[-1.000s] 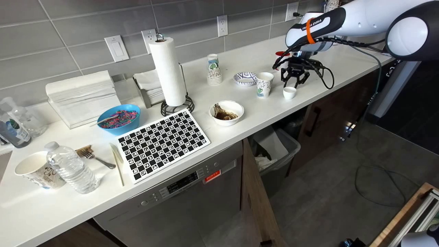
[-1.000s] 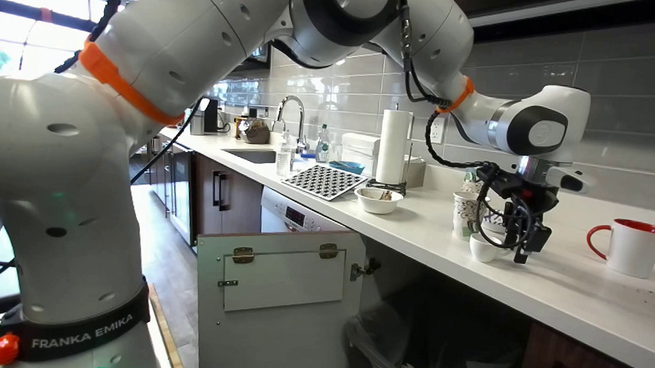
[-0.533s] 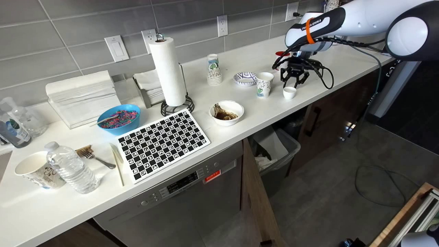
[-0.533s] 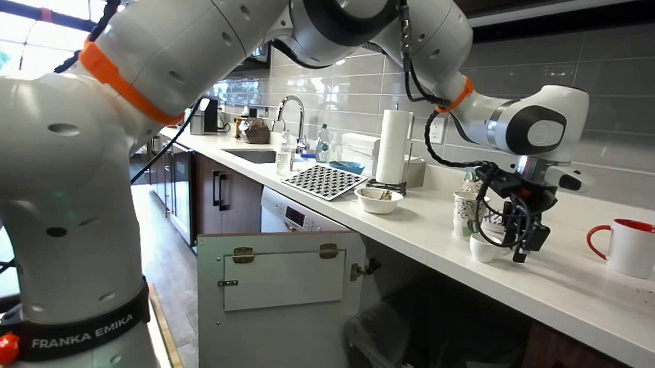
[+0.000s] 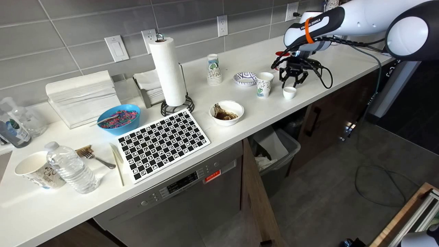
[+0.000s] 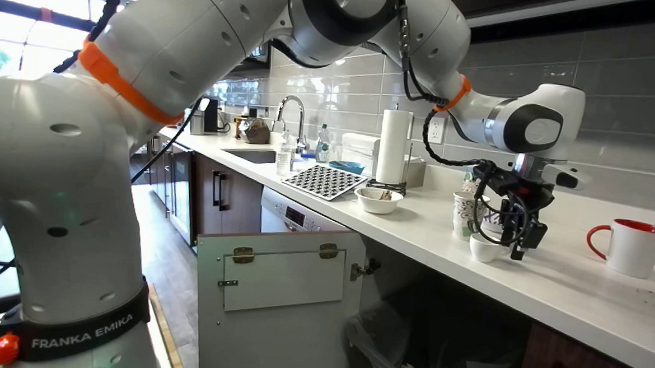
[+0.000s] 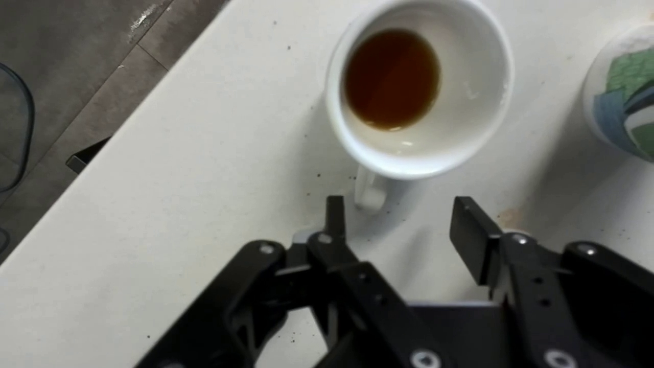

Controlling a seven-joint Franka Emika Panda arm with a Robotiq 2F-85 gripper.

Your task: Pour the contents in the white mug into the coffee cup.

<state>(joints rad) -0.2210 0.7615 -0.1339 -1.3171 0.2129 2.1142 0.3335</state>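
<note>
- Two fingers of the pincer stand well apart in the wrist view, with nothing held between them.
- The white mug is upright on the table, near the edge, with a paper cup just beside it.
- Its handle points toward the pincer, and what looks like a shallow pool of brown liquid lies inside.
- The step in hand seems to be taking the mug by that handle; no grip is made yet.
- Shift sideways first: the handle lies closer to the finger nearer the table's edge, so closing from here would probably drag the mug round.
- Once centred, ease forward until the fingers straddle the handle without bumping the mug, then close gently.
- Lift slowly and level, since a mug held by its handle may swivel and spill.
- The coffee cup, which I take to be the white one with the red inside and red handle, stands well apart on the pincer's far side from the mug in an exterior view.
- Carry the mug upright until over it, and tip only there.
</note>
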